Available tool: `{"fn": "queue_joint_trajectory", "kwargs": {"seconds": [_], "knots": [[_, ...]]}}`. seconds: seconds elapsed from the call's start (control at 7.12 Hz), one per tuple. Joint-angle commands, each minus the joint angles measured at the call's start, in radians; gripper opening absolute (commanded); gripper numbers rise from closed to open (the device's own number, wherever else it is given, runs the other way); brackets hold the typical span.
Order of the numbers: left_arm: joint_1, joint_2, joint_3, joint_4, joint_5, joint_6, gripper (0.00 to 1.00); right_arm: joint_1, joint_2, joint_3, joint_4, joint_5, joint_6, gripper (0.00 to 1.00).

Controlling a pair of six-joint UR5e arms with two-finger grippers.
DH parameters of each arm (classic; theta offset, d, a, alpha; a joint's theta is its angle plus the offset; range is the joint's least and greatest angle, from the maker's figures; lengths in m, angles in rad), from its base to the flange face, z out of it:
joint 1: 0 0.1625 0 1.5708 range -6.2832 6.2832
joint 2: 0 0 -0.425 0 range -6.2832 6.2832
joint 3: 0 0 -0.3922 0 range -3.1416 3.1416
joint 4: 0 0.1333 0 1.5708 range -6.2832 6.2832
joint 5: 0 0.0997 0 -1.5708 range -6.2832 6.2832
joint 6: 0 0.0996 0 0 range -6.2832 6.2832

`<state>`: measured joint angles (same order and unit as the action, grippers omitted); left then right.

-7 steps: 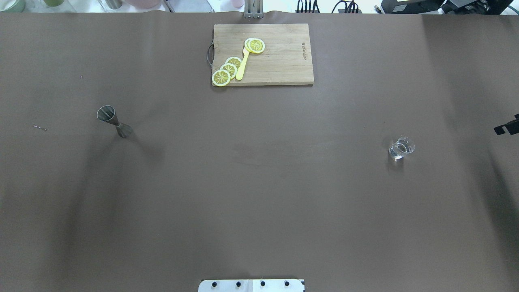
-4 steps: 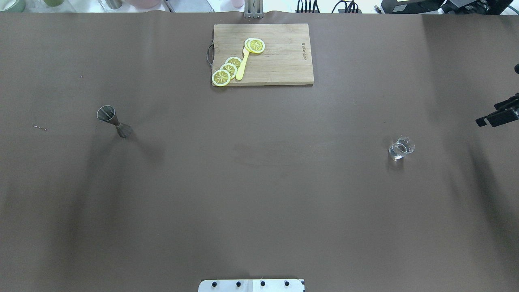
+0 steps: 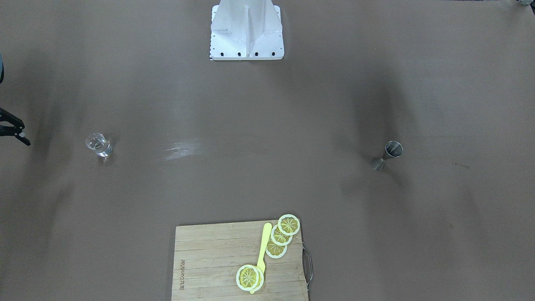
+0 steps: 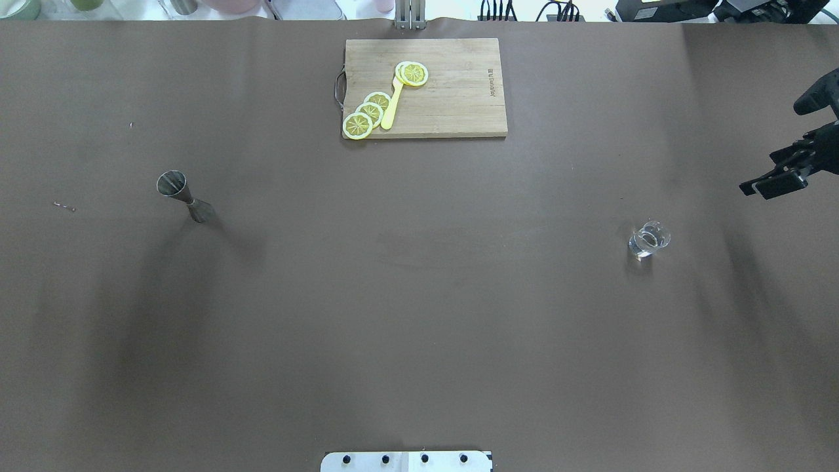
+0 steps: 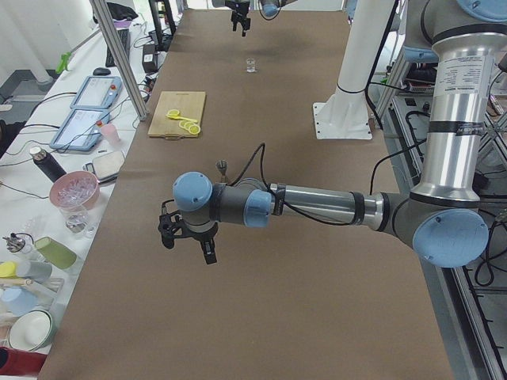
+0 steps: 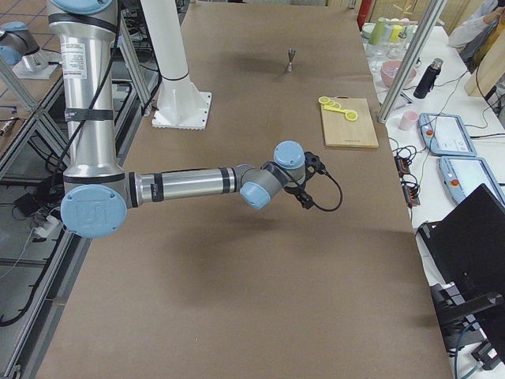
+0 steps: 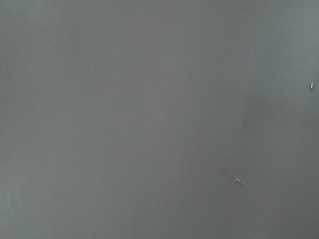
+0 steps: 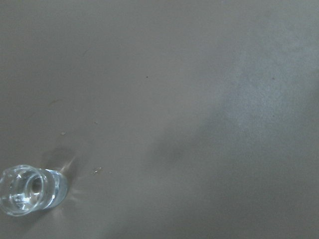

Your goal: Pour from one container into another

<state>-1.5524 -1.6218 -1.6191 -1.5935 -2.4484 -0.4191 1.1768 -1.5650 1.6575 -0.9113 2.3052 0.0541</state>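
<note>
table (image 4: pixel 419 314) — brown cover, overhead view | glass (image 4: pixel 649 240) upright, right of centre | jigger (image 4: pixel 185 196) upright, left | cutting board (image 4: pixel 452 98) top centre — white base plate (image 4: pixel 406 461) bottom edge

We look down from behind and from across; both views, and the close right wrist, share the glass (image 4: pixel 649 240).

The right gripper (image 4: pixel 763 185) hung above the right end of the tabletop (image 4: pixel 419 314), arm stretched out low, fingers angled downward (their gap unclear). The left gripper (image 5: pixel 188 247) hovered over the opposite end, forearm level
</note>
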Motion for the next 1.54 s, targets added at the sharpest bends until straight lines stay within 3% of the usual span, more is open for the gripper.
{"fn": "queue_joint_trajectory", "kwargs": {"seconds": [0.0,0.28,0.56,0.7,0.98,1.26,1.4], "knots": [[0.009,-0.018,-0.021,0.001,0.002,-0.024,0.99,-0.026,-0.027,0.053,0.02,-0.024,-0.132,1.0],[0.084,0.023,-0.192,0.001,0.006,-0.25,0.98,-0.061,-0.058,0.094,0.037,-0.013,-0.21,1.0],[0.243,0.062,-0.392,0.003,0.008,-0.607,0.98,-0.155,-0.143,0.096,0.208,-0.016,-0.211,1.0],[0.332,0.054,-0.442,-0.002,0.026,-0.768,0.98,-0.176,-0.154,0.088,0.269,-0.013,-0.211,1.0],[0.568,0.047,-0.589,-0.011,0.275,-1.008,0.98,-0.209,-0.156,0.041,0.403,-0.013,-0.204,1.0],[0.78,-0.063,-0.599,-0.011,0.502,-1.197,0.98,-0.21,-0.138,-0.06,0.51,-0.015,-0.148,1.0],[0.907,-0.088,-0.591,-0.011,0.669,-1.249,0.98,-0.22,-0.127,-0.076,0.52,-0.013,-0.116,1.0]]}}
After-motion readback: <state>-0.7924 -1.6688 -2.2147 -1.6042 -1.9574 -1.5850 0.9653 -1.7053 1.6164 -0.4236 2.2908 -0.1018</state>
